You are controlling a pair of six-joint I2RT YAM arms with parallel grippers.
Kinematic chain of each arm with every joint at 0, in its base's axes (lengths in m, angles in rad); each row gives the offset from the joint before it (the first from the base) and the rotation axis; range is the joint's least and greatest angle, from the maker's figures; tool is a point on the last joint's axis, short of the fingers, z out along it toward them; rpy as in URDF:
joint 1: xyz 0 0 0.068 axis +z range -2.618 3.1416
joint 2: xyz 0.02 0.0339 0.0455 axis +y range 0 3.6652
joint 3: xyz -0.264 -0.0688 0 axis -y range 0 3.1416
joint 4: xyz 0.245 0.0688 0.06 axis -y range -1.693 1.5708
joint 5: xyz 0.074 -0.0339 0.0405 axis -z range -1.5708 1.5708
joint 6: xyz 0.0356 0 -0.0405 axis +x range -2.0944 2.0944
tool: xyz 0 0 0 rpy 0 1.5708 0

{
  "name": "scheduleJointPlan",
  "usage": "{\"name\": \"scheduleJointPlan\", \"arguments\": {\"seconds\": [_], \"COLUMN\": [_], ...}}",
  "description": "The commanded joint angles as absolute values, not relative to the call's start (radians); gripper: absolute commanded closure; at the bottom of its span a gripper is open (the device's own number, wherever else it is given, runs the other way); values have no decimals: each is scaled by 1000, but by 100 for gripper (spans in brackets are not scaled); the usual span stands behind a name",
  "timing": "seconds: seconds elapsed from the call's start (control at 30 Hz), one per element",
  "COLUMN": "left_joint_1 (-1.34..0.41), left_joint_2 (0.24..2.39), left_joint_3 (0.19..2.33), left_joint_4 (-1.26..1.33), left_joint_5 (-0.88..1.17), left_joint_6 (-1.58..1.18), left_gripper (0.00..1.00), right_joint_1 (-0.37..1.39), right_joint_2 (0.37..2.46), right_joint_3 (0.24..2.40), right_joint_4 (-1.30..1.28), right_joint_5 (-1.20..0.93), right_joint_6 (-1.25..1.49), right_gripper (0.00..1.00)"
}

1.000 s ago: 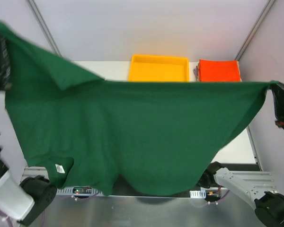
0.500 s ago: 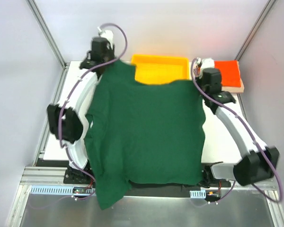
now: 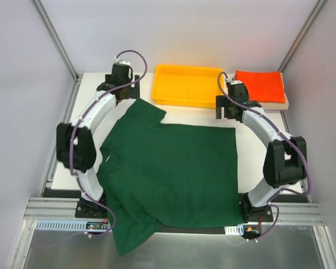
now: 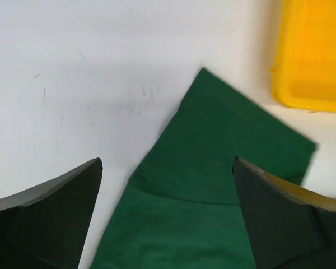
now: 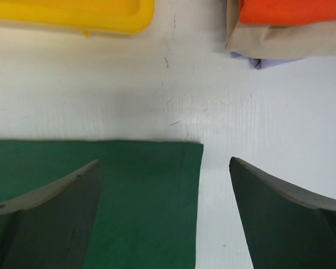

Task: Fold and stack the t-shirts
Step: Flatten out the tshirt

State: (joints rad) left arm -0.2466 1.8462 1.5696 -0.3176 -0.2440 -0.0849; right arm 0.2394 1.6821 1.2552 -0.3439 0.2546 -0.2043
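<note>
Lying flat on the white table, the dark green t-shirt has one sleeve drooping past the near edge; only the top view shows this. Only the right wrist view resolves the far-right stack: orange-red shirt on tan shirt on lavender shirt, near the yellow tray. Over the far sleeve tip, the left gripper is spread wide, holding nothing. Over the far hem corner, the right gripper is likewise spread and empty.
</note>
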Motion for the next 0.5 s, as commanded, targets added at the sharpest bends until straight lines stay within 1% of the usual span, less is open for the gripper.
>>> {"name": "scheduleJointPlan", "arguments": {"seconds": [0.0, 0.07, 0.1, 0.2, 0.27, 0.33, 0.4, 0.47], "left_joint_1": [-232, -232, -232, -230, -227, -219, -201, -178], "left_joint_2": [1603, 1511, 1468, 1411, 1428, 1459, 1512, 1567], "left_joint_3": [1403, 1280, 1211, 1085, 1052, 1037, 1040, 1058], "left_joint_4": [-365, -379, -377, -377, -377, -376, -371, -362], "left_joint_5": [-169, -92, -56, -2, -2, -2, 34, 75], "left_joint_6": [-312, -418, -467, -566, -572, -589, -592, -589], "left_gripper": [1, 1, 1, 1, 1, 1, 1, 1], "right_joint_1": [238, 239, 241, 242, 242, 239, 233, 219], "right_joint_2": [1462, 1381, 1344, 1302, 1333, 1382, 1449, 1520], "right_joint_3": [1182, 1084, 999, 875, 864, 876, 887, 917], "right_joint_4": [-402, -390, -361, -253, -264, -285, -270, -262], "right_joint_5": [116, 11, -70, -201, -204, -161, -132, -150], "right_joint_6": [-37, 56, 93, 155, 153, 138, 121, 109], "right_gripper": [4, 4, 4, 4, 4, 4, 4, 4]}}
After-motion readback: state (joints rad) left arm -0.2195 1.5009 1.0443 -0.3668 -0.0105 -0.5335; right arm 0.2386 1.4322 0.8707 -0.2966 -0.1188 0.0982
